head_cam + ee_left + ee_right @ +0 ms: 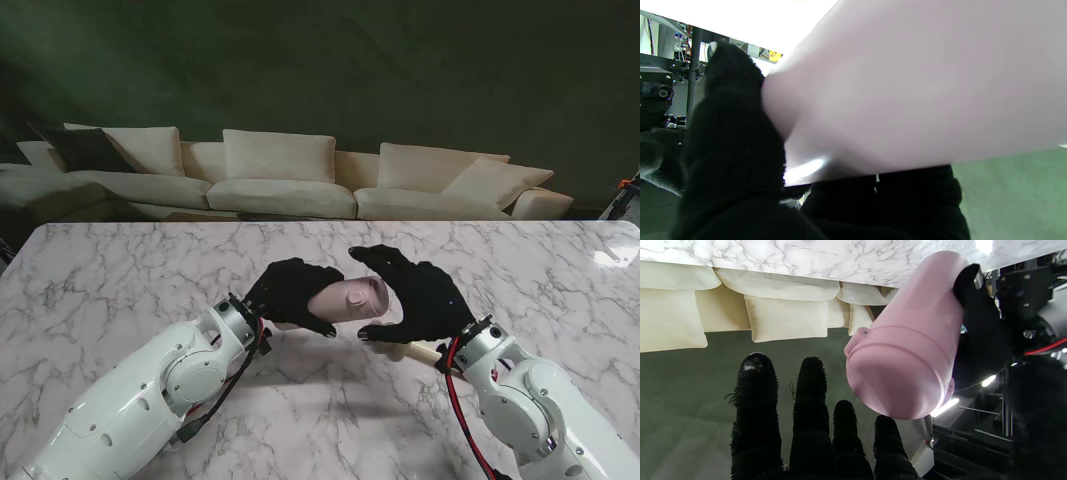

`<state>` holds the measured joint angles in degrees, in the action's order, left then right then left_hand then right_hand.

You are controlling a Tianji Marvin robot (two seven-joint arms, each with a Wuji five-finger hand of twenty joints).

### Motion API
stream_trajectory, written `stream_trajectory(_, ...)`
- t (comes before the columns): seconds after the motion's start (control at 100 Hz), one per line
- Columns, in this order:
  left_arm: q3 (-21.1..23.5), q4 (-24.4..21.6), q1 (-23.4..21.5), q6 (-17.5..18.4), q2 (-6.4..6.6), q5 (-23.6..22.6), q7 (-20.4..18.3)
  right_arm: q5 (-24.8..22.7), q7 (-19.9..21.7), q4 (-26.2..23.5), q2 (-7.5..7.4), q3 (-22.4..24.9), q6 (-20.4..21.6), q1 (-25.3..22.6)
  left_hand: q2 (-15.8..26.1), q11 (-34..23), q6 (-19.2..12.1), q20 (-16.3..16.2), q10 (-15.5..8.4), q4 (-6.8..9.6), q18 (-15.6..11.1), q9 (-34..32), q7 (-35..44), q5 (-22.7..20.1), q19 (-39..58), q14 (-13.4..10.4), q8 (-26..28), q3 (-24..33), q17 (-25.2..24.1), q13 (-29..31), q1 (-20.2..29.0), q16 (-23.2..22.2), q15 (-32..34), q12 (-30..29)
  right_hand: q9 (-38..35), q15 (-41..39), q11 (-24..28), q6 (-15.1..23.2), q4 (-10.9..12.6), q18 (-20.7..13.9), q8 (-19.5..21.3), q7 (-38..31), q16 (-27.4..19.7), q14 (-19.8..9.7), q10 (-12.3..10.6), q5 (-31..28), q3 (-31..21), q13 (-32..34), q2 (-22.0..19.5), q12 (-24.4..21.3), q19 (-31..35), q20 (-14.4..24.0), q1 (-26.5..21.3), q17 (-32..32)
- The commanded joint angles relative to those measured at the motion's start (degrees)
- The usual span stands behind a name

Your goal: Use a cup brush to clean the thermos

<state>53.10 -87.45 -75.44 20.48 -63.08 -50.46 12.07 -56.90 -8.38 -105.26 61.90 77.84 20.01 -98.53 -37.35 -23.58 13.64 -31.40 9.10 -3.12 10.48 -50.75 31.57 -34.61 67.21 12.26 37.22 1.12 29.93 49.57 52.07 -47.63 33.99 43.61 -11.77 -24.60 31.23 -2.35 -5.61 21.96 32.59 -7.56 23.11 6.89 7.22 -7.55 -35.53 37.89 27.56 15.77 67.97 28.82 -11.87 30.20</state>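
Holding the smooth pink metal thermos (345,299) sideways above the white marble tabletop (120,270), the left hand (290,292) should keep squeezing tight while the right hand (415,290), fingers spread apart, closes on its lid end.

Thermos (347,298): I see only its lid end and a bit of the base from the stand; the rest is hidden in the left hand (290,290), and the left wrist view gives a blurred pink mass running off frame. Pale handle (415,351), just beside the right hand (415,290): mostly covered, head unseen, so I cannot confirm a brush. Right fingers (811,413): palm cut off by the frame edge.
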Motion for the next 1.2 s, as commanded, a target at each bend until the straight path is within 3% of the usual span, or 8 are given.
stream_trajectory(0.0, 0.04, -0.55, 0.32, 0.14, -0.26, 0.09, -0.42, -1.49, -0.62, 0.14, -0.40, -0.49, -0.93, 0.11, 24.65, -3.73, -10.87, -1.69, -5.37, 3.96, -2.45, -1.19, 7.88, -6.27, 2.13, -4.41, 1.93, 28.44, 0.36, 4.17, 19.40, -2.23, 9.05, 1.69, 0.05, -4.03, 6.90, -2.73, 2.04, -3.22, 1.28, -6.90, 1.38, -2.59, 1.09, -0.39, 0.49, 2.83, 3.29, 2.72, 0.83, -1.25, -6.10, 2.72)
stream_trajectory(0.16, -0.11, -0.46, 0.42, 0.38, -0.25, 0.08, -0.42, 0.53, -2.21, 2.13, 0.11, -3.17, -3.36, 2.15, 24.63, -3.77, -10.88, -1.70, -5.34, 3.96, -2.39, -1.29, 7.90, -6.26, 2.15, -4.40, 1.94, 28.44, 0.36, 4.14, 19.37, -2.23, 9.06, 1.71, -35.73, -18.46, 17.66, -0.90, 1.38, -0.59, -3.66, -21.91, 8.47, -3.93, -8.68, -6.48, -0.48, 25.16, -6.26, 8.94, 12.10, 4.43, -11.28, 14.16)
stream_trajectory(0.32, -0.12, -0.58, 0.35, 0.49, -0.18, 0.11, -0.81, 8.11, -3.29, 3.17, 1.53, -6.65, -9.98, 3.78, 24.68, -3.77, -10.92, -1.69, -5.41, 3.97, -2.40, -1.29, 7.91, -6.31, 2.13, -4.38, 1.94, 28.47, 0.37, 4.18, 19.39, -2.22, 9.08, 1.72, -63.12, -39.98, 15.05, -4.75, -0.70, 6.93, -17.41, -33.86, 12.54, 3.24, -1.54, -18.11, 7.61, 37.00, -21.17, 4.31, 26.03, 1.26, 5.23, 29.06)
stream_trajectory(0.55, 0.17, -0.85, 0.05, 0.37, -0.08, 0.03, -1.20, 2.83, -4.71, 1.12, 1.23, -6.47, -14.14, 1.82, 24.61, -3.75, -10.82, -1.70, -5.35, 3.96, -2.32, -1.30, 7.89, -6.34, 2.16, -4.30, 1.93, 28.50, 0.33, 4.22, 19.36, -2.24, 9.14, 1.71, -22.42, -20.96, 6.31, 6.61, 0.55, 2.52, -23.41, -16.48, 8.82, 5.51, -2.04, 2.57, 6.56, 22.95, -26.25, 5.05, 25.16, 0.72, 27.82, 19.20)
stream_trajectory(0.65, 0.23, -0.93, -0.05, 0.29, -0.08, 0.02, -1.19, 0.15, -5.47, 0.28, 0.90, -5.03, -13.32, 0.56, 24.65, -3.73, -10.89, -1.70, -5.35, 3.96, -2.44, -1.26, 7.84, -6.30, 2.15, -4.32, 1.91, 28.51, 0.36, 4.18, 19.38, -2.22, 9.12, 1.71, -3.41, -3.38, 1.12, 7.52, 0.64, 8.25, -5.77, 7.13, 2.29, 4.26, -2.22, -0.22, 5.36, 6.85, -23.55, 1.12, 11.38, 2.25, 24.29, 5.84)
stream_trajectory(0.83, 0.48, -1.05, -0.24, 0.08, -0.08, -0.15, -0.98, -0.50, -4.98, 0.58, 0.34, -1.37, -2.85, -0.67, 24.70, -3.73, -10.76, -1.71, -5.28, 3.97, -2.32, -1.25, 7.83, -6.27, 2.15, -4.25, 1.93, 28.47, 0.36, 4.16, 19.37, -2.21, 9.12, 1.73, 2.09, 5.99, -19.75, 3.67, 1.16, 2.47, -1.94, 7.64, -3.89, 2.83, -1.10, -0.29, 2.23, -6.73, -10.06, -7.60, -3.45, -0.73, 8.58, -6.90)
stream_trajectory(1.04, 0.86, -1.20, -0.37, 0.15, -0.02, -0.44, -0.90, -2.79, -5.22, 1.96, -0.22, -0.88, 2.06, -0.08, 24.73, -3.74, -10.85, -1.75, -5.31, 3.98, -2.21, -1.25, 7.81, -6.27, 2.25, -4.21, 1.95, 28.39, 0.36, 4.21, 19.36, -2.23, 9.18, 1.77, 2.20, -3.51, 3.00, 0.93, 3.75, -6.39, -0.44, -11.05, 0.34, -1.33, 3.28, -0.20, -2.69, -2.70, 6.08, 2.87, -1.91, -4.90, -7.34, 0.11)
stream_trajectory(1.19, 0.91, -1.11, -0.37, 0.33, -0.04, -0.46, -0.71, -0.68, -5.94, 4.10, 0.14, -2.96, 1.26, 1.95, 24.72, -3.77, -10.87, -1.76, -5.30, 4.00, -2.20, -1.28, 7.78, -6.25, 2.31, -4.21, 1.96, 28.38, 0.42, 4.16, 19.40, -2.22, 9.20, 1.78, -0.72, -23.59, 22.23, 1.67, 2.72, -13.73, -4.30, -22.60, 11.23, -6.53, 1.26, 1.49, -12.68, 7.57, 3.06, 15.78, 7.33, 2.30, -13.84, 12.32)
